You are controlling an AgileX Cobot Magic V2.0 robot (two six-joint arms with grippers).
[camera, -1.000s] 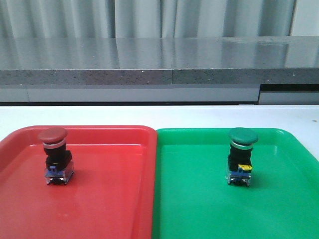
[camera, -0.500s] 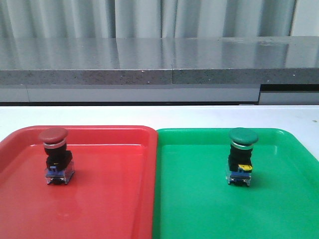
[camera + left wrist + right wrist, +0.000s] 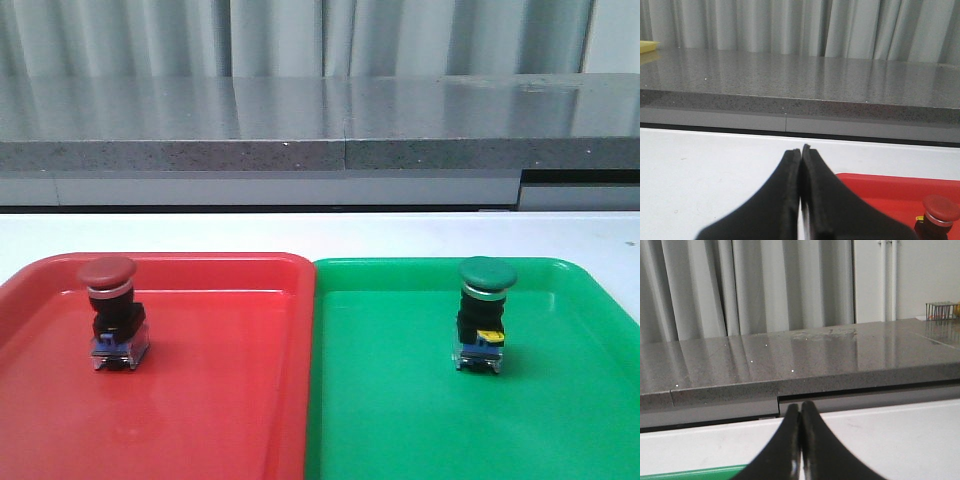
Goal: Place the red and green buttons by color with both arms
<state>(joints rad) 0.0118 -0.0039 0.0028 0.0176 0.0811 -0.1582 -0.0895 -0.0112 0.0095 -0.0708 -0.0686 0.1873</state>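
The red button [image 3: 112, 312] stands upright in the red tray [image 3: 230, 400], the green button [image 3: 483, 314] in the green tray [image 3: 400, 420]. Both look stiff, light and top-heavy; grip the black body. The left tool [image 3: 801, 156] and right tool [image 3: 800, 409] are closed, empty.

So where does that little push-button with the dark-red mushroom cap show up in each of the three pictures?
Front view: the dark-red mushroom-cap push-button stands upright at left, in the red plastic tray.
Left wrist view: its cap and the top of its black body peek in at the bottom right corner.
Right wrist view: not in it.
Shared landmark: the grey speckled stone ledge behind the table.
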